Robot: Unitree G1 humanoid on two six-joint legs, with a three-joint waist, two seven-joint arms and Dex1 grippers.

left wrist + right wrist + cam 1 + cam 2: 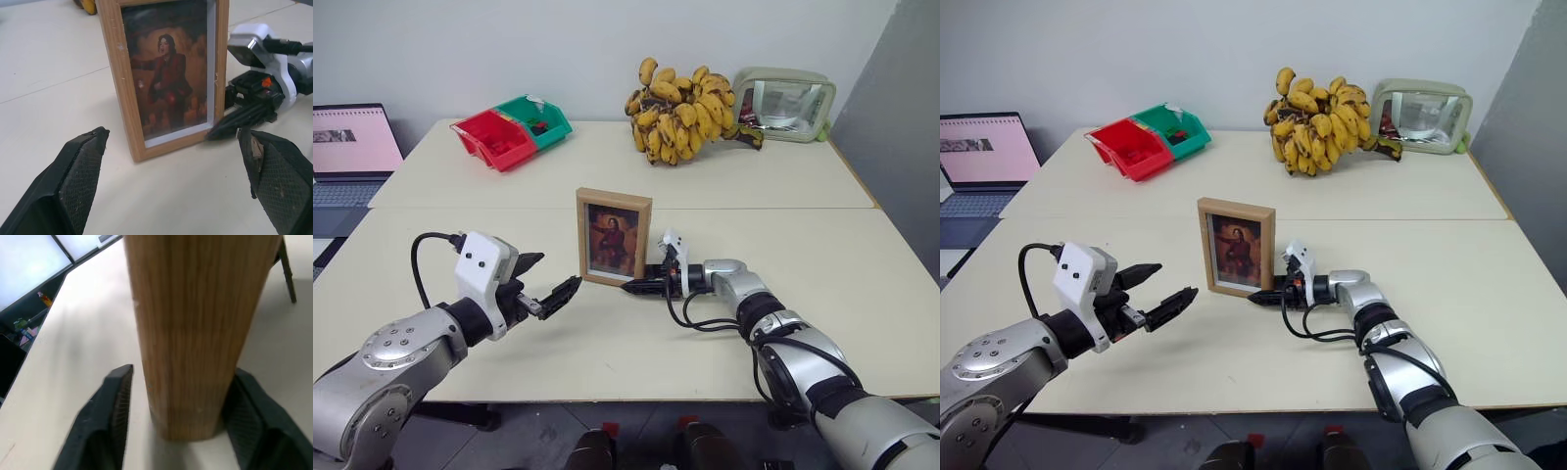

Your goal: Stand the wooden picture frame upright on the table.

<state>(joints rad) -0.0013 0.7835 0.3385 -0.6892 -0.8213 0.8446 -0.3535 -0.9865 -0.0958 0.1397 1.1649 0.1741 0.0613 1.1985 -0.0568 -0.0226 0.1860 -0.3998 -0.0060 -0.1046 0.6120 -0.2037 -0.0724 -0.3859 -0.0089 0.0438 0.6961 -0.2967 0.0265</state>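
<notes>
On the table [607, 333] the wooden picture frame [613, 238] stands upright; left tool [540, 286] released, right tool [641, 286] loosely straddling it.

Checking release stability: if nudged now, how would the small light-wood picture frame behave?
The small light-wood picture frame stands tall on a narrow base, so it probably tips easily. It looks rigid and light. The right gripper straddles its lower edge loosely.

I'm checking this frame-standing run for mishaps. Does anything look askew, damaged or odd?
Nothing stands out. The wooden picture frame stands upright on the table, picture facing the robot, with the right gripper at its lower edge and one finger either side. The left gripper is open, apart.
</notes>
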